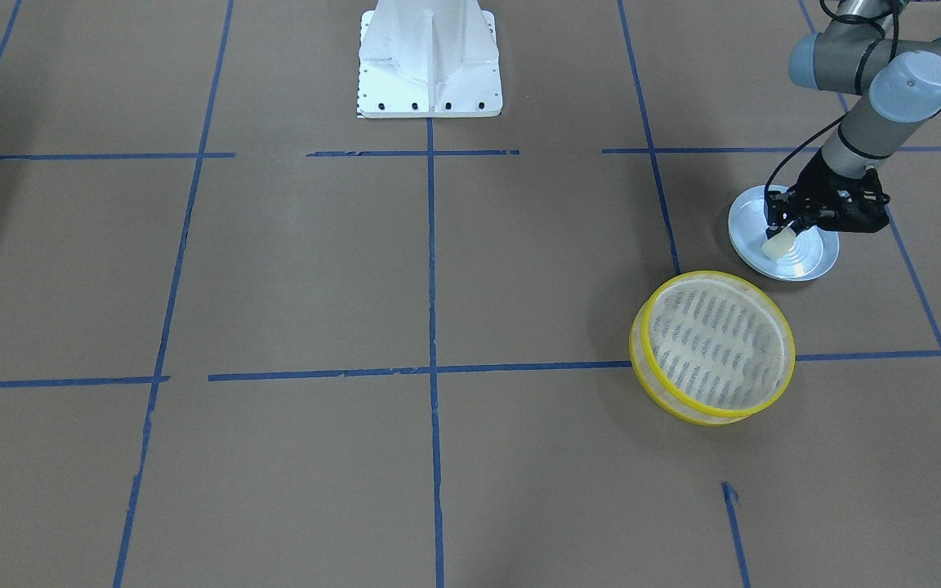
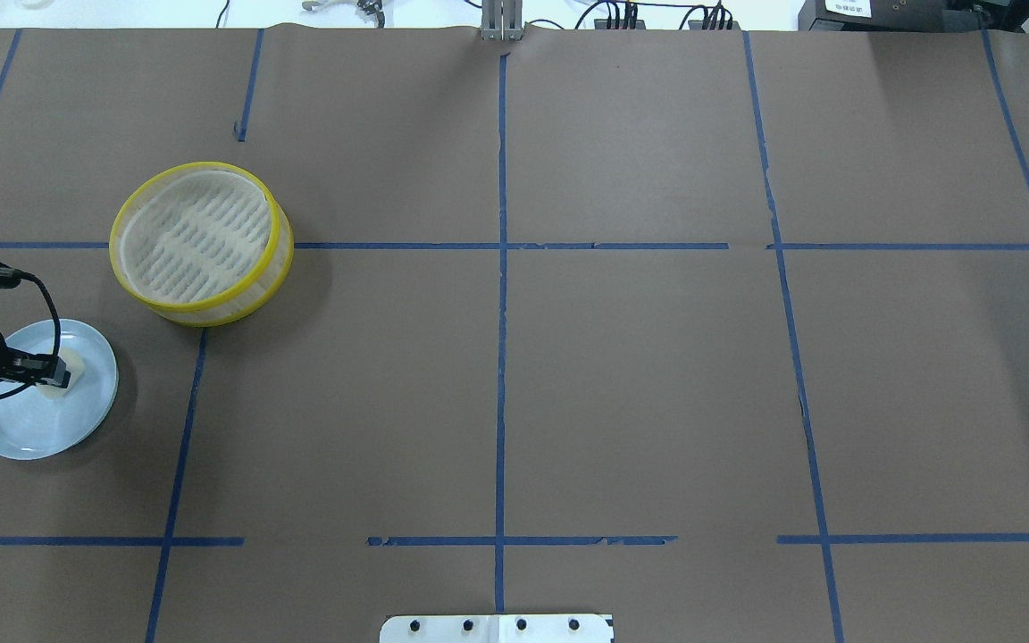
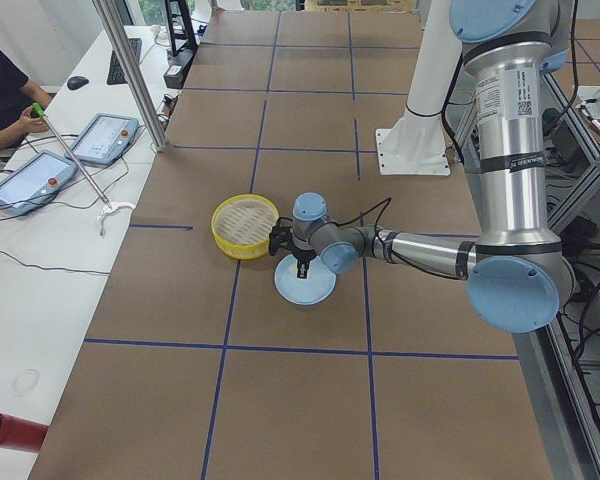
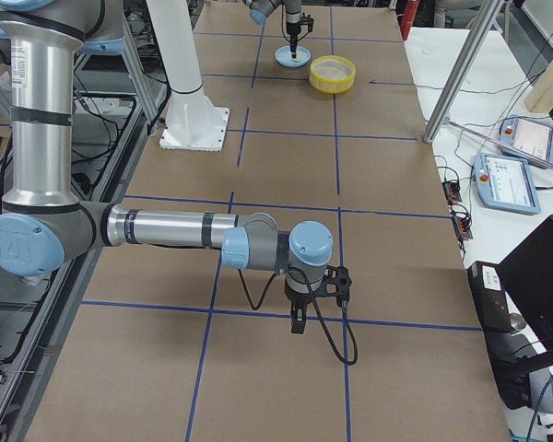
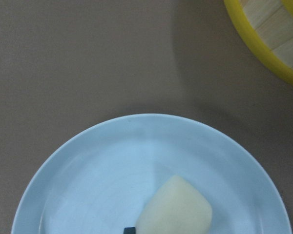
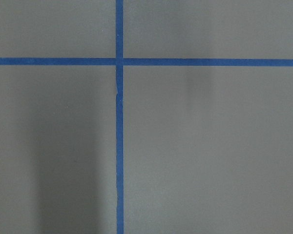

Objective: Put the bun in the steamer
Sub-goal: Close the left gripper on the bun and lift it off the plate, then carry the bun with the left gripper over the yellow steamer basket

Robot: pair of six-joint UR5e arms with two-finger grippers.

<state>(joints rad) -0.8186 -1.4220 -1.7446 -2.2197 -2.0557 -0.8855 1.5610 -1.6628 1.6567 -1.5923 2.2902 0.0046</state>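
The left gripper (image 1: 781, 232) pinches the bun (image 5: 176, 209) over the blue plate (image 1: 815, 265) near the counter's left edge, and the empty steamer (image 2: 197, 237) lies just beside it toward the far edge.

Small cream blocky bun (image 1: 776, 245) rests on the light blue plate (image 1: 809, 263), near the yellow-rimmed steamer (image 1: 711, 347).

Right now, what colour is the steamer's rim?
The steamer rim is yellow; clearest in the overhead exterior view.

No readable text, labels or numbers in view
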